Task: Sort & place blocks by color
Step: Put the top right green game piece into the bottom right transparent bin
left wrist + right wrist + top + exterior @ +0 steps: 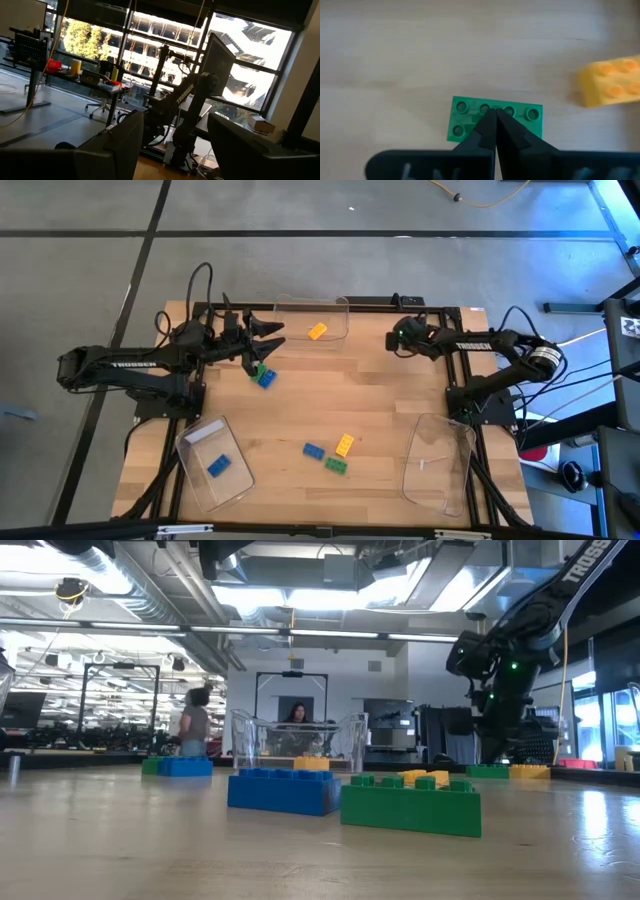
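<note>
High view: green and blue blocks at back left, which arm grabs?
Left. The open left claw is high above the green block and blue block; the right claw, shut, is across the table over another green block.

Daylight is washing blue across the floor (560,220) at the high view's upper right. Ceiling strip lights (300,600) are glaring in the low view; background people are blurring. Bright windows (150,45) are silhouetting the other arm in the left wrist view. Yellow block (610,82) is smearing soft.
</note>
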Robot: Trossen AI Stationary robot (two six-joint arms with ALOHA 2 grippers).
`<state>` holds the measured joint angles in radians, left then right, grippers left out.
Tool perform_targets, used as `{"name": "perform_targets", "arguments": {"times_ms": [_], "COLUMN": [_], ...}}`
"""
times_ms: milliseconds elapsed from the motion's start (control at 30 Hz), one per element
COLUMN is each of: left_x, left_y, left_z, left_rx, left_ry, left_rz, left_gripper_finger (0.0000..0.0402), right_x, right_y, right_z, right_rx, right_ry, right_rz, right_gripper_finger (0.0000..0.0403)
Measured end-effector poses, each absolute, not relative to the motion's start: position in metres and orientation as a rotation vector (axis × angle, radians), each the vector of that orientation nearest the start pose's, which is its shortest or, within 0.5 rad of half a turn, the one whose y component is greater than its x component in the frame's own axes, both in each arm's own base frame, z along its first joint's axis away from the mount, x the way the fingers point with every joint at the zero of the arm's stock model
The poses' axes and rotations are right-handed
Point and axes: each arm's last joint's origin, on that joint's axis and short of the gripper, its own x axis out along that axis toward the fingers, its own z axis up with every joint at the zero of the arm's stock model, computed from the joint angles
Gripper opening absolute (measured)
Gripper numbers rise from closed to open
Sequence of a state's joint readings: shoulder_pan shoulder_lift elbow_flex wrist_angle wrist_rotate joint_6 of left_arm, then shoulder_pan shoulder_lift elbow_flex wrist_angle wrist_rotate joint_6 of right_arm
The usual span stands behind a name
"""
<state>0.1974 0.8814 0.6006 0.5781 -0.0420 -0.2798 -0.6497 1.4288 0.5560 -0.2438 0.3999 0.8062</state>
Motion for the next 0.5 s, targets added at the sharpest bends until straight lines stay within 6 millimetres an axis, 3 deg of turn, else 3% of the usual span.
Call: {"name": "perform_targets", "arguments": {"times_ms": [200, 500], "left_x": [0.192, 0.193], "left_y": [0.04, 0.04], "left_z": [0.325, 0.325], "left_rx": [-0.253, -0.253], "left_ry": [-0.328, -0.327], "left_rz": [0.194, 0.194], "left_gripper_finger": [0.0213, 0.0213], "right_x": [0.193, 0.216], "right_y": [-0.128, -0.069], "right_z": [0.133, 0.143], "right_rx": [0.746, 0.695], "right_ry": [0.801, 0.892], "right_rz": [-1.082, -0.672], "right_gripper_finger": [0.0001, 0.0]}}
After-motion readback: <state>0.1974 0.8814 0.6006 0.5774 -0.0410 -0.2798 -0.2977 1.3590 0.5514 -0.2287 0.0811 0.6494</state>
